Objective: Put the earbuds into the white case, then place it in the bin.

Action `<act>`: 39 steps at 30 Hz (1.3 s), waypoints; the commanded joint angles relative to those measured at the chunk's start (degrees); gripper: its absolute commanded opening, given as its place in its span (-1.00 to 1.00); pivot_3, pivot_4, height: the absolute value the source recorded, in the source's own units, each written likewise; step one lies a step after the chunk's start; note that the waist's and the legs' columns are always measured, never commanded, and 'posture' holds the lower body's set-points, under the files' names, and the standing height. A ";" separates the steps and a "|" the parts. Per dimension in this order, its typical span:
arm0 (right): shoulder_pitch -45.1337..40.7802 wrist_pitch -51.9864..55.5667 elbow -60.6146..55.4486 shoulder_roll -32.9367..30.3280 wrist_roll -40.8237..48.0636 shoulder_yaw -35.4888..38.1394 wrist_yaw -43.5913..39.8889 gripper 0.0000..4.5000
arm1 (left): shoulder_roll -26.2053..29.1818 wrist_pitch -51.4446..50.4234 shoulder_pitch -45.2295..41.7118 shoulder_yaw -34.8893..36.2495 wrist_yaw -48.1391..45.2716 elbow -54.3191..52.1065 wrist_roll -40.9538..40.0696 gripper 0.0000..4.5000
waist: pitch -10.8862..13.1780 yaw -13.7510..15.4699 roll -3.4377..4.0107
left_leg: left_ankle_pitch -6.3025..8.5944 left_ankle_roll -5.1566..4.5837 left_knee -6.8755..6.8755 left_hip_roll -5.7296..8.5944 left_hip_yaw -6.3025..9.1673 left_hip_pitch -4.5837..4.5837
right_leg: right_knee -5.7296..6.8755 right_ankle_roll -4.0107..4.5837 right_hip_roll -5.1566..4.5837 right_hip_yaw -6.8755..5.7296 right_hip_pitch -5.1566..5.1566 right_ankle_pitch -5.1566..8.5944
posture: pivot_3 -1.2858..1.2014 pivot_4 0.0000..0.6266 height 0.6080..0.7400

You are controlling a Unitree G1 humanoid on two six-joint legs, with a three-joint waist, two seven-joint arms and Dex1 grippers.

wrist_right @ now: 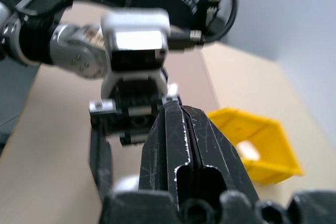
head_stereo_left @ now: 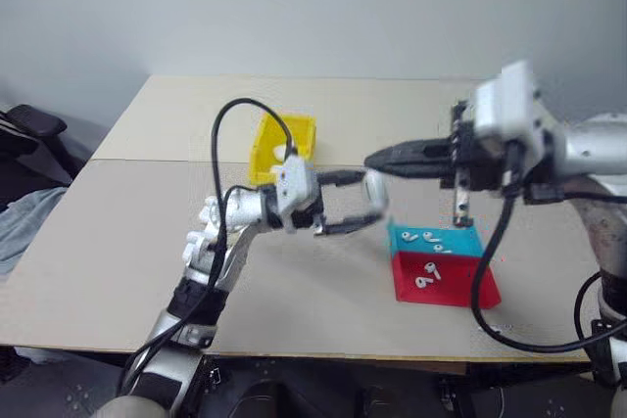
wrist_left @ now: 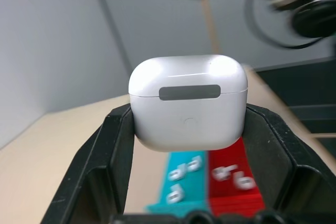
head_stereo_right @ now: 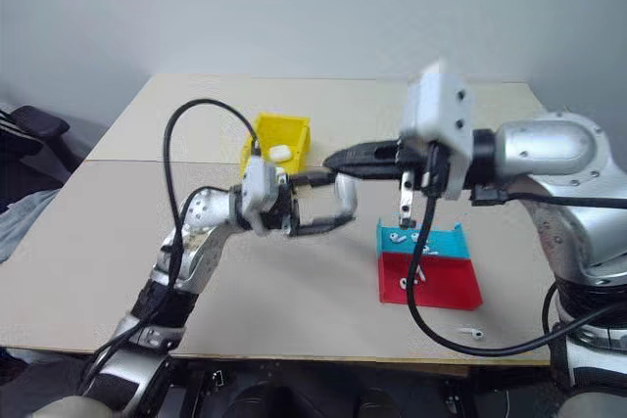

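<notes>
The white case [wrist_left: 188,100] sits pinched between the left gripper [head_stereo_left: 355,205]'s two black fingers, held up over the table [head_stereo_left: 118,242] near the red tray [head_stereo_left: 446,281]. Its lid looks closed, so the right gripper [head_stereo_left: 377,158], pressed shut and empty, has no need to meet the lid seam. The case is glossy, rounded, with a grey strip on its face

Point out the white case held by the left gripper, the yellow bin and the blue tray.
white case [wrist_left: 188,103]: left wrist view, middle of its front face.
yellow bin [head_stereo_right: 265,130]: right eye view, its near wall.
blue tray [head_stereo_right: 446,242]: right eye view, bare floor.
</notes>
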State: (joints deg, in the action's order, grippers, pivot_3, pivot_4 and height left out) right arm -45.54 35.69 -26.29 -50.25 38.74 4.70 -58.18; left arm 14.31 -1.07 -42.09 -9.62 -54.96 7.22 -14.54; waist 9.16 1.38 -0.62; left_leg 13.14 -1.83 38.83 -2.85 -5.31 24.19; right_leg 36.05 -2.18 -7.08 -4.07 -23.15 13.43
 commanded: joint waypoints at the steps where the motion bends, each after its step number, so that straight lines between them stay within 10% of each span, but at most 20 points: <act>1: 2.23 0.64 -1.07 0.14 0.44 3.71 3.79 -0.98 | -3.72 -4.12 -10.12 4.88 22.11 9.14 8.01 0.23 | 0.01 0.22 -0.02 | 0.00 0.00 0.00 0.01 0.01 0.00 | -0.01 -0.01 -0.02 0.00 0.01 -0.01 | 0.03 -0.52 1.00; 8: 10.82 1.72 -4.83 0.72 -0.14 4.36 9.32 -0.98 | -4.01 -2.40 -22.37 4.69 47.30 34.18 21.30 0.23 | 0.04 -0.29 -0.09 | 0.01 -0.02 -0.11 0.03 -0.12 0.08 | -0.07 -0.04 -0.02 0.05 -0.11 0.00 | 0.03 -0.52 1.00; 17: 15.79 3.28 -7.35 -0.41 -0.04 5.54 12.24 -0.98 | -4.81 -1.11 -28.24 5.29 53.32 52.56 22.75 0.23 | 0.18 -0.51 -0.33 | -0.01 0.01 -0.09 0.03 -0.13 0.12 | -0.08 -0.05 -0.05 0.01 -0.13 0.00 | 0.03 -0.52 1.00; 23: 16.11 3.40 -7.15 -0.89 -0.21 5.24 12.70 -1.00 | -4.57 2.20 -29.41 5.05 53.56 54.86 23.33 0.99 | 0.19 -0.61 -0.35 | -0.01 0.01 -0.10 0.04 -0.15 0.12 | -0.10 -0.05 -0.05 0.00 -0.13 0.00 | 0.03 -0.52 1.00; 29: 15.88 2.77 -6.14 -0.91 -1.22 4.09 12.19 -1.00 | -4.56 1.75 -26.83 6.45 44.70 46.72 19.35 0.99 | 0.20 -0.68 -0.36 | -0.02 0.03 -0.09 0.03 -0.14 0.11 | -0.06 -0.05 -0.05 0.00 -0.13 0.00 | 0.03 -0.52 1.00; 39: 30.42 -6.90 -0.87 -12.35 -5.97 11.55 -5.83 -1.00 | 9.79 -17.77 -1.65 8.88 9.18 -2.01 -2.83 0.99 | 0.19 -0.93 -0.32 | -0.33 0.56 -0.13 0.00 -0.21 0.05 | -0.02 -0.05 -0.04 0.12 -0.16 0.01 | 0.03 -0.52 1.00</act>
State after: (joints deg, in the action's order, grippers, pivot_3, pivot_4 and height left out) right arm -16.39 33.08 -27.65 -60.78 33.96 12.14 -59.45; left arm 22.43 -14.83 -44.85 -1.26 -43.74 12.93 -15.08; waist 9.35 0.45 -0.94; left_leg 12.95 -1.51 38.70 -2.86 -5.49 24.19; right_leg 36.04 -2.22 -7.12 -3.95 -23.26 13.44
